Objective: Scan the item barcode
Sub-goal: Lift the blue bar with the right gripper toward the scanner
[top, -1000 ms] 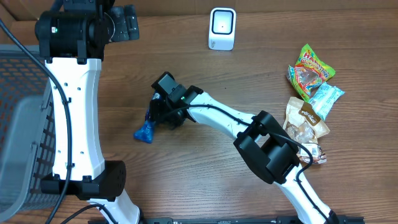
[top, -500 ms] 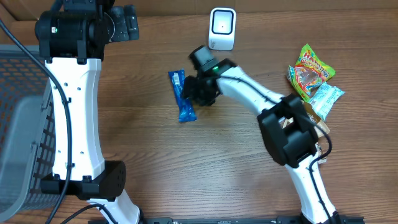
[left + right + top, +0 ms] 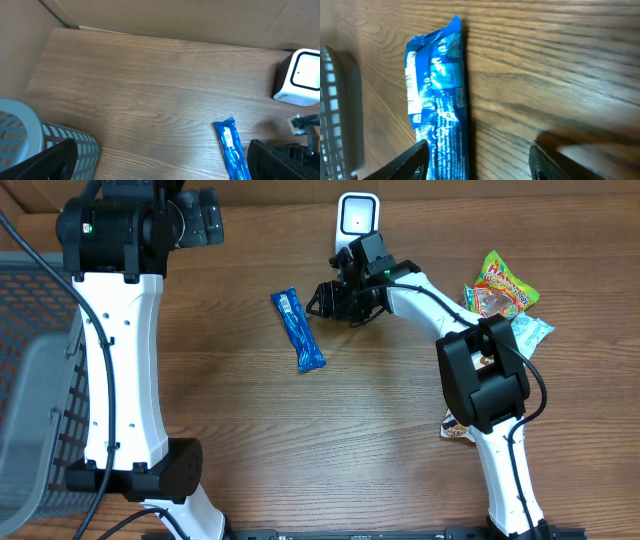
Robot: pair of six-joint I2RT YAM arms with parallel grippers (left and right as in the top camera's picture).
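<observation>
A blue snack packet lies flat on the wooden table, its printed side up, also seen in the left wrist view and close up in the right wrist view. The white barcode scanner stands at the table's back edge. My right gripper hovers between the packet and the scanner, open, with nothing between its fingers; the packet lies by its left finger. High over the table's left part, my left gripper is wide open and empty.
A grey mesh basket stands at the left edge. Several snack bags are piled at the right, with a brown one below them. A cardboard wall runs along the back.
The right gripper carried the blue packet from the table's middle up toward the scanner, let it go on the table and drew away to the right. The left arm has not moved.
</observation>
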